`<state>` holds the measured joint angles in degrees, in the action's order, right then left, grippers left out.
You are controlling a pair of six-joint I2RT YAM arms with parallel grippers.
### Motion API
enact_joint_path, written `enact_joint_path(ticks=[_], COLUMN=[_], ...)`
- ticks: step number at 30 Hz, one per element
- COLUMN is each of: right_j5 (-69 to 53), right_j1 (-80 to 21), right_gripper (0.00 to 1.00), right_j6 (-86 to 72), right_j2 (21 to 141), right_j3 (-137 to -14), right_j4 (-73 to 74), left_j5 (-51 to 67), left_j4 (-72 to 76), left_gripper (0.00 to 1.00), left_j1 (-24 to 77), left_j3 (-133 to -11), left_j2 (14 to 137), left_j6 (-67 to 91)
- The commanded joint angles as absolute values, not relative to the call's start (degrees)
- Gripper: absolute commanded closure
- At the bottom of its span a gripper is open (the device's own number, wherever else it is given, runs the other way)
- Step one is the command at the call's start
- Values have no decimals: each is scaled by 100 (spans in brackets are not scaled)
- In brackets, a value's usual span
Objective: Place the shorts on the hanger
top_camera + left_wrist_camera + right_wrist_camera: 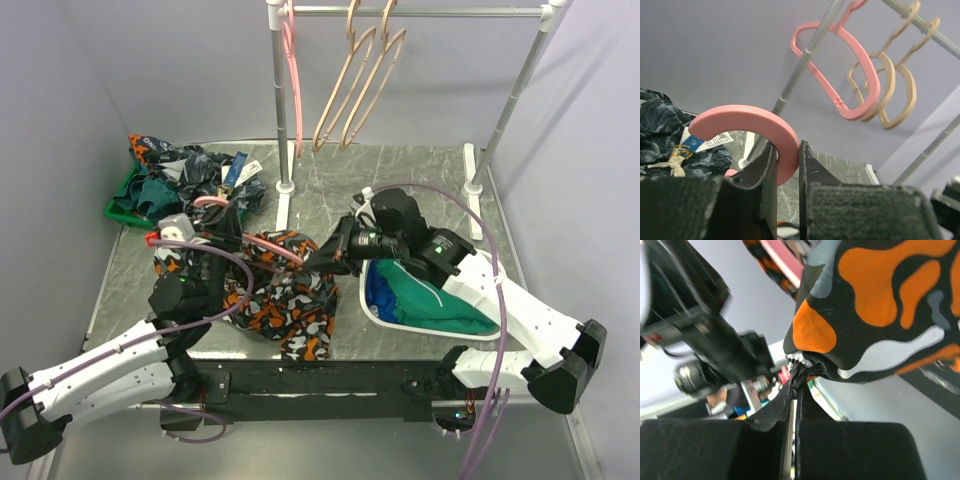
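Note:
The camouflage shorts (290, 292) hang bunched in the middle of the table, draped over the bar of a pink hanger (282, 251). My left gripper (222, 224) is shut on that hanger; in the left wrist view the curved pink hook (740, 117) sits clamped between the jaws of the left gripper (788, 160). My right gripper (323, 262) is shut on the right edge of the shorts. In the right wrist view the fabric (880, 305) is pinched at the right gripper (797, 379), with the pink bar (782, 260) above.
A clothes rail (420, 10) at the back carries another pink hanger (293, 80) and two beige hangers (360, 85). A green bin of dark clothes (180, 180) sits back left. A white basket (372, 300) with blue and green clothes sits at the right.

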<state>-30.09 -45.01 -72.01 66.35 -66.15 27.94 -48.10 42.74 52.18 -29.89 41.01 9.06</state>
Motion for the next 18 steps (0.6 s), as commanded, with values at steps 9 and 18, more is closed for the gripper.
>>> enact_joint_path(ticks=[9,18], right_j5=[-1829,-2021], right_j1=[-4500,-4562], right_gripper=[100,100], right_j6=[-7523,-7506], right_j2=[7470,7971], right_j3=[-8305,-9377], right_j4=[2479,2091], left_j5=[-4369,-3894], left_j4=[2938,1416], left_gripper=[99,99], left_j1=[5440,5432], left_j3=[-4754,-6116], left_j2=[4526,4833], left_j6=[1318,1872])
